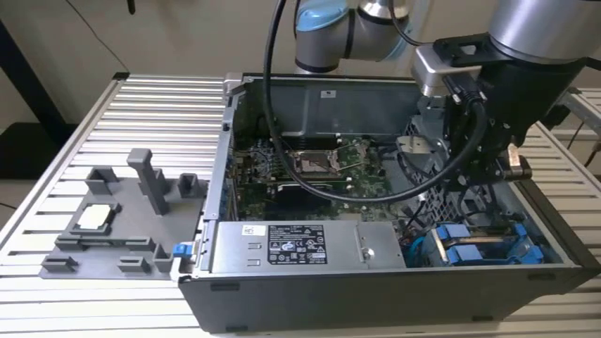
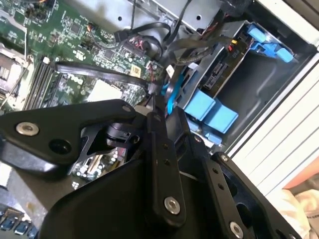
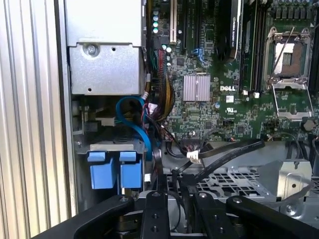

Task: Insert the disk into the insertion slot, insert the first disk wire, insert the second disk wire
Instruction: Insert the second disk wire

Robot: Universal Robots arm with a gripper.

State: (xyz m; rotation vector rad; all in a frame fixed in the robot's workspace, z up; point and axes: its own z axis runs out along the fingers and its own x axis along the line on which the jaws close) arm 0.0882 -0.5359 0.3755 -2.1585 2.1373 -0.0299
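First wrist view: the disk sits in the insertion slot at a front corner of the computer case, blue tabs showing. My tool hangs just beside it, among black wires. Clenched or released, I cannot tell.

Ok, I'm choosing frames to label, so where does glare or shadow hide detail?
Exterior view: the perforated cage lies in deep shadow. Second wrist view: the table slats wash out almost white. First wrist view: even light, and the blue carrier tabs read clearly.
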